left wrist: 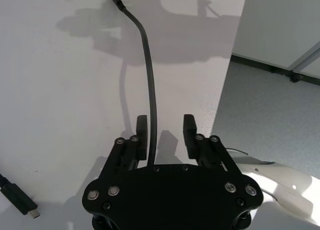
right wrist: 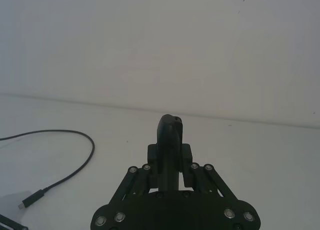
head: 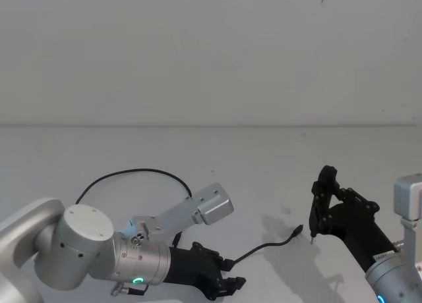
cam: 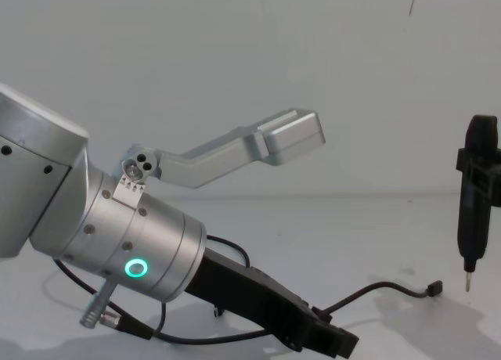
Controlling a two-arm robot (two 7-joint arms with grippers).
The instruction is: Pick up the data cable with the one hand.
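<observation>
The data cable (head: 135, 170) arcs over the white table behind my left arm. It comes out again by the left gripper (head: 232, 284) and ends in a small plug (head: 298, 231). In the left wrist view the left gripper (left wrist: 165, 127) is open and low over the table. The cable (left wrist: 148, 75) runs between its fingers (left wrist: 142, 131), close to one of them. From the chest camera the gripper (cam: 337, 344) sits low with the cable (cam: 376, 286) trailing out in front. My right gripper (head: 315, 232) holds a black pen-like tool upright just past the plug, and its own camera shows the tool between the fingers (right wrist: 170, 132).
A silver camera bracket (head: 212, 207) juts from the left wrist. A short black wire with a silver plug (left wrist: 21, 200) lies beside that wrist. The table edge (left wrist: 225, 90) runs close by the left gripper, with grey floor (left wrist: 270, 110) beyond. A pale wall (head: 211, 53) backs the table.
</observation>
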